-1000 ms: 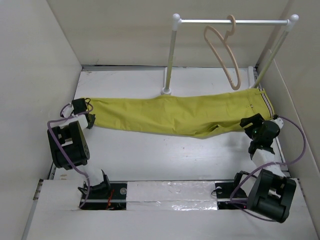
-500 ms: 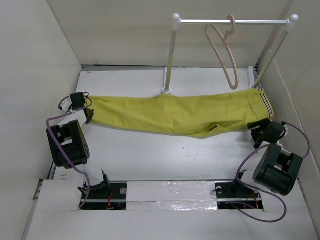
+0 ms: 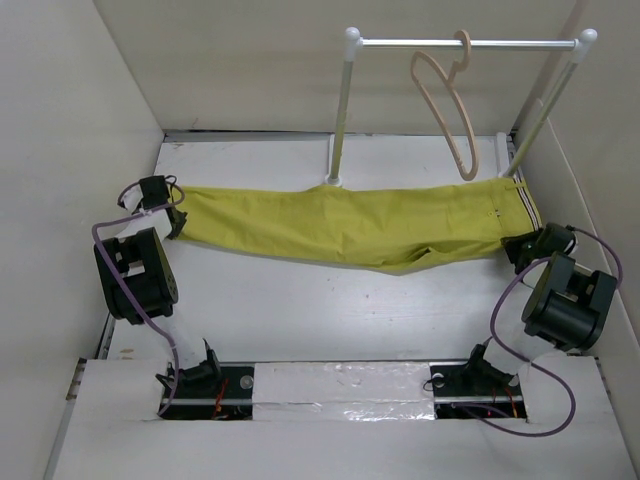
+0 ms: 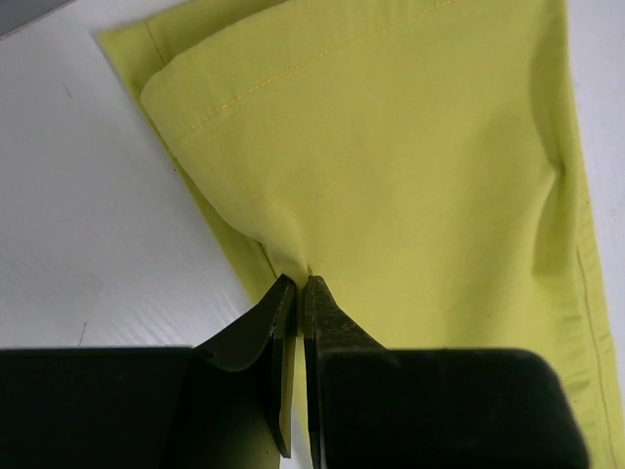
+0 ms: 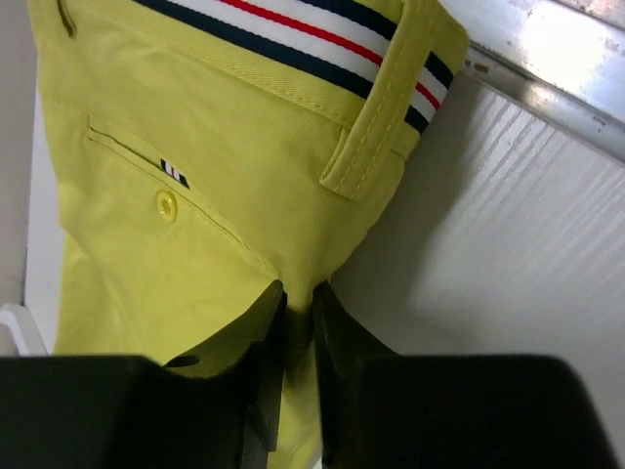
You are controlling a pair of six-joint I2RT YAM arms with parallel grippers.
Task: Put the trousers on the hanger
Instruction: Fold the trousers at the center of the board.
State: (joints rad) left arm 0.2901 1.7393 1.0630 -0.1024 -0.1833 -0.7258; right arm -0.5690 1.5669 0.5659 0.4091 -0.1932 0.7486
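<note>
The yellow-green trousers (image 3: 340,225) lie stretched flat across the table, leg ends at the left, striped waistband (image 5: 322,44) at the right. My left gripper (image 3: 172,222) is shut on the cloth at the leg hem (image 4: 299,283). Over at the waist end, my right gripper (image 3: 522,248) is shut on a pinch of the trousers just below the waistband and belt loop (image 5: 297,291). The pale wooden hanger (image 3: 447,100) hangs by its hook from the white rail, above the waist end, apart from both grippers.
A white rail stand (image 3: 343,105) rises behind the trousers, one post foot touching their far edge, the other post (image 3: 545,105) at the right wall. White walls enclose the table left, back and right. A metal strip (image 5: 547,68) runs along the right edge.
My right arm swung out to the waist end and its jaws closed on the cloth there. The left gripper, still shut on the hem, drew slightly back and left, straightening the trousers.
</note>
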